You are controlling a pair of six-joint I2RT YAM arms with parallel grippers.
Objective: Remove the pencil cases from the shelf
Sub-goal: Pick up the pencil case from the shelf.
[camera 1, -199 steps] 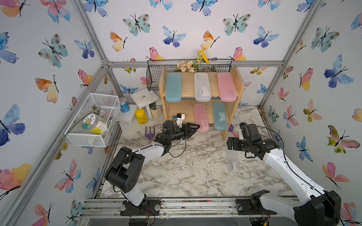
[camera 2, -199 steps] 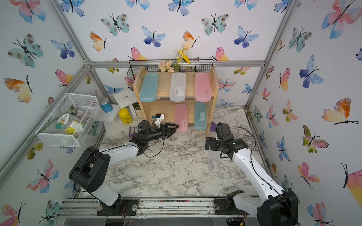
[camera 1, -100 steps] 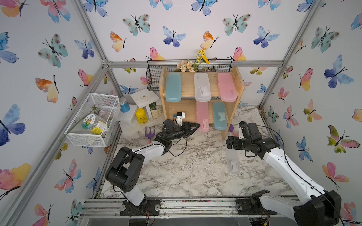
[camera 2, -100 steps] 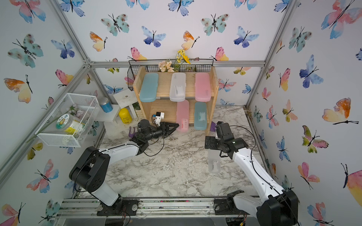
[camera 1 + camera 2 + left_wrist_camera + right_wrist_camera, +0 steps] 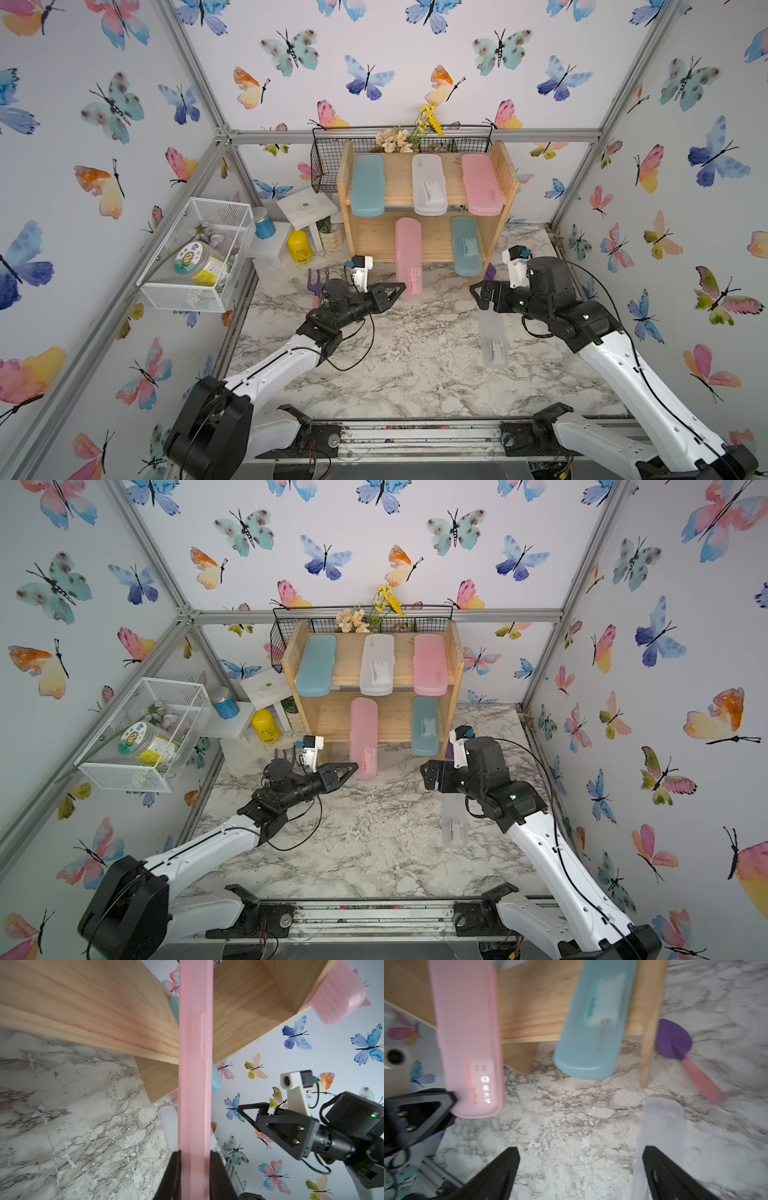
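The left gripper (image 5: 399, 287) is pinching the long frosted-pink plastic case (image 5: 408, 249) to slide it off the pale wooden shelf (image 5: 434, 239); the right gripper (image 5: 478, 296) is gaping empty.

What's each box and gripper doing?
Lower pink case: sticking out of lower tier, gripped.
Lower teal case: on lower tier.
Top teal case: on top tier.
Top white case: on top tier.
Top pink case: on top tier.
Loose white case: flat on table.
Left gripper: shut on lower pink case.
Right gripper: open, empty.

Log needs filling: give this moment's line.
left pincer: shut on lower pink pencil case | right pincer: open | white pencil case: on marble table
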